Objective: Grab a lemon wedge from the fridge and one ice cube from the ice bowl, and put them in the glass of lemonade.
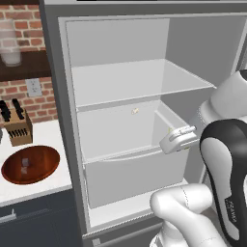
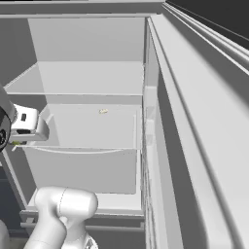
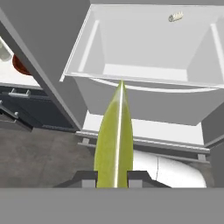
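Going L to R: I'm seeing the ice bowl sitting on the counter w/ a cube inside, untouched, so the ice step is looking not yet done, and the fridge is standing open beside it. My hand is gripping the lemon wedge btwn its fingertips, just in front of the fridge drawer, so I'm judging the wedge pickup as done. Still waiting: carrying the wedge to the lemonade glass, then one ice cube.
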Robot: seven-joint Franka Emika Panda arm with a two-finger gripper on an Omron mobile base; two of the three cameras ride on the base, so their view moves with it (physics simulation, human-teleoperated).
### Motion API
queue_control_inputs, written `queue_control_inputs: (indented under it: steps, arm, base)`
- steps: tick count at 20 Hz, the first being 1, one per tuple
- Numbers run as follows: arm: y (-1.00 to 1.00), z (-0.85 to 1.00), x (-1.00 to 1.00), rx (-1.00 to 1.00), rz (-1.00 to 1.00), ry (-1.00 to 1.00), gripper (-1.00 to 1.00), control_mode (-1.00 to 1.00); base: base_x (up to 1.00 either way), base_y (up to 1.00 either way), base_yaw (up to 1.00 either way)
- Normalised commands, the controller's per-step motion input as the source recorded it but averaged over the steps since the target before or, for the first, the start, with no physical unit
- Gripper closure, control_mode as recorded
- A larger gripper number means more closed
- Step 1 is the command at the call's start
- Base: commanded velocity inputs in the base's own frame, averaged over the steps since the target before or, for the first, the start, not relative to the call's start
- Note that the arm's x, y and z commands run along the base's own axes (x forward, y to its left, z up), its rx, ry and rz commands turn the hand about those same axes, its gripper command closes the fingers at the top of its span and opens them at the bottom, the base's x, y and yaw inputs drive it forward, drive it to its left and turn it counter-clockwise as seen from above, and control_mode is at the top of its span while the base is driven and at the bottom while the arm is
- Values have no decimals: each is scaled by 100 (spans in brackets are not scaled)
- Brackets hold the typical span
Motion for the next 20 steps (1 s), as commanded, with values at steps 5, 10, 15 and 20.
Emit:
queue_control_inputs:
  steps: [5, 10, 15, 20]
  arm:
    - [0, -3, -14, 0, 0, 2, 100, -100]
    - [3, -1, -35, 0, 0, 2, 100, 100]
    - [0, 0, 0, 0, 0, 0, 100, 100]
    - [0, 0, 0, 0, 0, 0, 100, 100]
  base:
    - [0, 0, 0]
    - [-60, 34, -1]
    - [-58, 99, -7]
    - [4, 100, -10]
